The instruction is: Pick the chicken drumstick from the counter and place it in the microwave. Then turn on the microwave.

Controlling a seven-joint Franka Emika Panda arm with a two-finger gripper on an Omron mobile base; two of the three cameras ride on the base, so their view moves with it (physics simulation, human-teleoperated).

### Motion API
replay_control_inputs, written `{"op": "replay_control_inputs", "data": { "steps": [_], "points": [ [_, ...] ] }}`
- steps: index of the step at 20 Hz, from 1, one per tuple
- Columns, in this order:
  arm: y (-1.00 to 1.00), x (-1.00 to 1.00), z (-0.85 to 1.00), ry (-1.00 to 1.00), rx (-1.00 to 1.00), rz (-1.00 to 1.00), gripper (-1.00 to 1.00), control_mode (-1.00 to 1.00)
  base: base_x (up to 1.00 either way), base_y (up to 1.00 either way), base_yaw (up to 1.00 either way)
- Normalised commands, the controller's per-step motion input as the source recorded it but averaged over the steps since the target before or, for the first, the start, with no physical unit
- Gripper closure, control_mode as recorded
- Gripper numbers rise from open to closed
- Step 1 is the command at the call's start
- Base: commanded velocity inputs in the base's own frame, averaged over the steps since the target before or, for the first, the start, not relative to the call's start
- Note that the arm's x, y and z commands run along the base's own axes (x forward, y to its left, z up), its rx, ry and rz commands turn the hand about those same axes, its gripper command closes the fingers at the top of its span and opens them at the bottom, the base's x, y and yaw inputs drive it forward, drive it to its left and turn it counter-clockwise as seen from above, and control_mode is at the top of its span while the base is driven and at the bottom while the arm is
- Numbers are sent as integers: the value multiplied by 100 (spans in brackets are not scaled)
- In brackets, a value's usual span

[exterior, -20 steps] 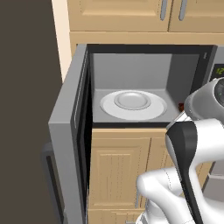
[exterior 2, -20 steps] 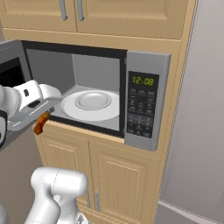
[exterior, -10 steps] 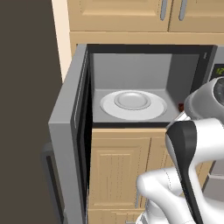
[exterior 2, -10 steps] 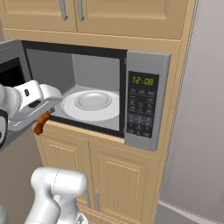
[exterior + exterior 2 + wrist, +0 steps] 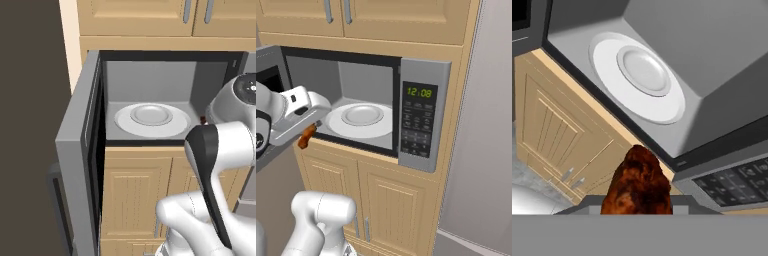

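The microwave (image 5: 423, 70) stands open, its door (image 5: 80, 150) swung out to the left. Inside lies the white round turntable (image 5: 361, 119) (image 5: 152, 119) (image 5: 639, 77), with a small plate on it. My gripper (image 5: 310, 131) (image 5: 637, 201) hangs just outside the opening, at its lower left corner in the right base view. It is shut on the chicken drumstick (image 5: 307, 136) (image 5: 638, 184), a reddish-brown piece that points toward the cavity. A small red bit of the drumstick (image 5: 203, 119) peeks out beside my arm in the left base view. The counter is out of view.
The dark keypad panel (image 5: 416, 127) (image 5: 737, 182) with a green clock sits right of the cavity. Light wooden cabinets (image 5: 391, 200) lie below and above. A grey wall (image 5: 481, 125) stands to the right, and a dark panel (image 5: 30, 125) to the left of the door.
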Motion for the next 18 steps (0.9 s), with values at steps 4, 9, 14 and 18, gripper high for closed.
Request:
{"op": "replay_control_inputs", "data": {
  "steps": [4, 9, 14, 18],
  "points": [
    [0, 11, -1, 0, 0, 0, 100, -100, 0, 0, 0],
    [0, 8, -8, 0, 0, 0, 100, -100, 0, 0, 0],
    [0, 13, -18, 0, 0, 0, 100, -100, 0, 0, 0],
    [0, 20, -11, 0, 0, 0, 100, -100, 0, 0, 0]
  ]
}}
